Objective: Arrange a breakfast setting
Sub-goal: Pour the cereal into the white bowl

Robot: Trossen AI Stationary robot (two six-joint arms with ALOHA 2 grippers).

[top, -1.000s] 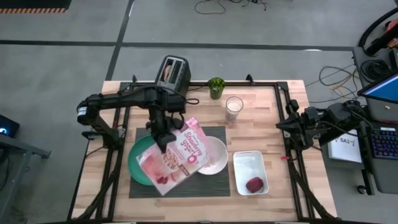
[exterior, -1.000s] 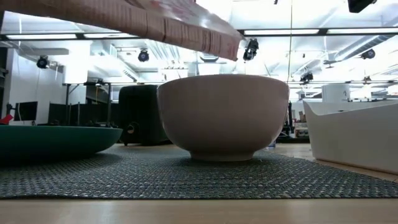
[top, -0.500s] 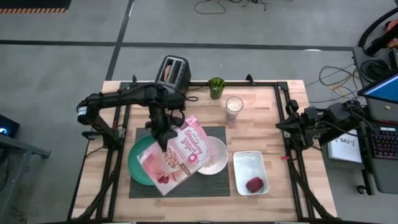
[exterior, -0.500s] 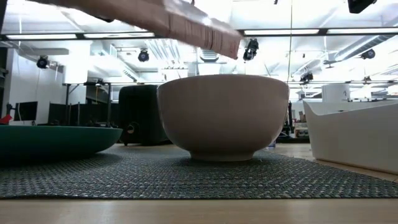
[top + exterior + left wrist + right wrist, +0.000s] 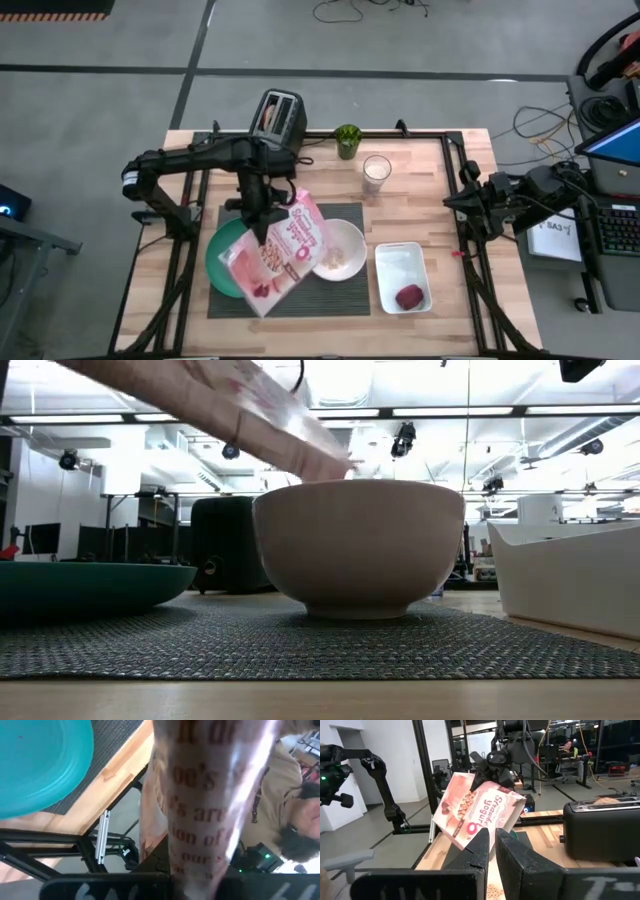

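With left gripper (image 5: 262, 222) clamped on the tilted pink cereal box (image 5: 283, 250) above green plate (image 5: 222, 262) and white bowl (image 5: 336, 250), keep the open corner over the bowl's middle, tip slowly; right gripper (image 5: 494, 851) nearly closed, empty, parked at table's edge.

The largest readable print is on the pink cereal box (image 5: 479, 815). In the right wrist view its front face shows the word "Yogurt" in red letters, with a word above it that seems to begin with "Straw" but is partly unclear. In the left wrist view the box (image 5: 210, 805) is very close and blurred; only fragments like "are" and "of" can be made out. In the high view the box (image 5: 283, 252) has lettering too small to read.
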